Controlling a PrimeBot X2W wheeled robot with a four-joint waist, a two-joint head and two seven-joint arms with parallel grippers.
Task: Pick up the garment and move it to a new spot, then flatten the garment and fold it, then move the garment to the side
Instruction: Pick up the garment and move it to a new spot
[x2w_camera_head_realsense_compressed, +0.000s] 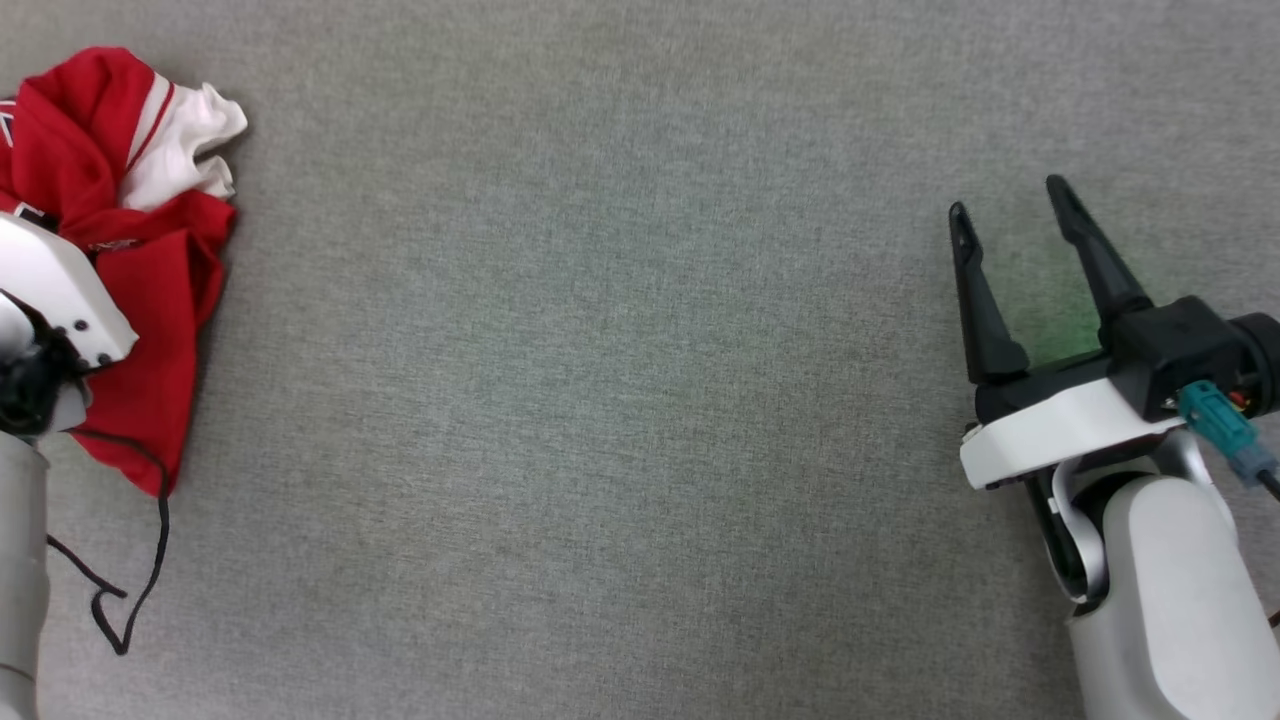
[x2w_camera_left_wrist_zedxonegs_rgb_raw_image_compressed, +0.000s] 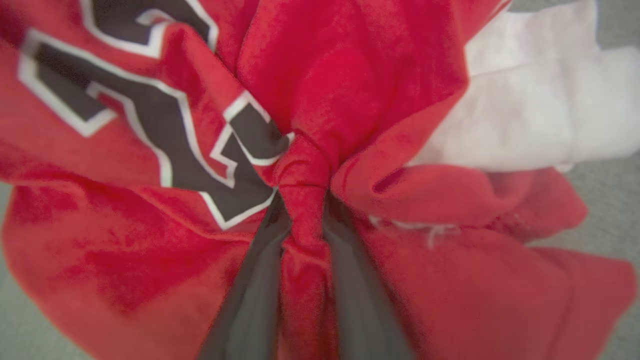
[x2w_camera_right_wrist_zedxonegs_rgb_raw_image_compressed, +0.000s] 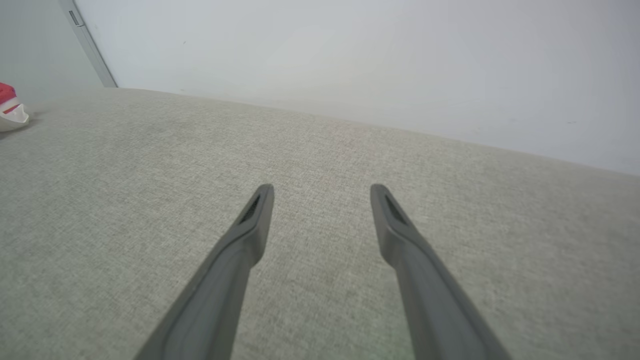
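The garment (x2w_camera_head_realsense_compressed: 150, 270), red with a white sleeve, lies crumpled at the far left of the grey cloth surface (x2w_camera_head_realsense_compressed: 600, 400). In the left wrist view my left gripper (x2w_camera_left_wrist_zedxonegs_rgb_raw_image_compressed: 304, 200) is shut on a bunched ridge of the garment (x2w_camera_left_wrist_zedxonegs_rgb_raw_image_compressed: 350, 75), whose black-and-white number print shows at the upper left. In the head view that arm's white wrist sits over the garment and hides its fingers. My right gripper (x2w_camera_head_realsense_compressed: 1015, 215) hovers open at the right, far from the garment, with nothing between its fingers (x2w_camera_right_wrist_zedxonegs_rgb_raw_image_compressed: 250, 225). A corner of the garment (x2w_camera_right_wrist_zedxonegs_rgb_raw_image_compressed: 10, 100) peeks in at the far left of the right wrist view.
A thin black cable (x2w_camera_head_realsense_compressed: 130, 580) loops on the surface below the garment. A pale wall (x2w_camera_right_wrist_zedxonegs_rgb_raw_image_compressed: 350, 60) rises behind the surface's far edge. The wide middle of the surface is bare grey cloth.
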